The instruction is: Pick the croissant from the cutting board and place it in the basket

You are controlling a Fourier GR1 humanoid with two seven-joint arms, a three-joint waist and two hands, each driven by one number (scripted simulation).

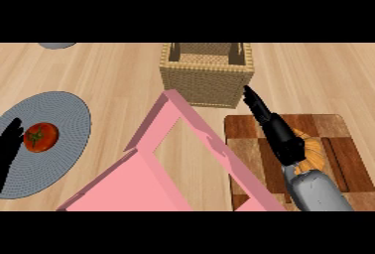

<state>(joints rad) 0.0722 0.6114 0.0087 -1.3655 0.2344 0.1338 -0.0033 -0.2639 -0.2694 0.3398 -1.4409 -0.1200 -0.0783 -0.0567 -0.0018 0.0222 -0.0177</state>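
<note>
my right hand (277,130) sits over the cutting board (344,149) at about four o'clock from the middle of the counter (110,69), fingers straight and pointing up toward twelve, so it is open and holds nothing. the fingertips end just beside the lower right corner of the basket (207,79). the croissant (316,151) lies on the board, mostly hidden under my hand and forearm; only an orange curve of it shows at the wrist's three o'clock side. i cannot tell whether my palm touches it. the woven basket stands at twelve o'clock. a pink open frame (183,158) slants from the middle down toward six o'clock, between the board and a grey round mat (66,114) at nine o'clock. a tomato (40,137) rests on that mat. my left hand (9,149) shows at the nine o'clock edge, open, fingers up, just beside the tomato.
</note>
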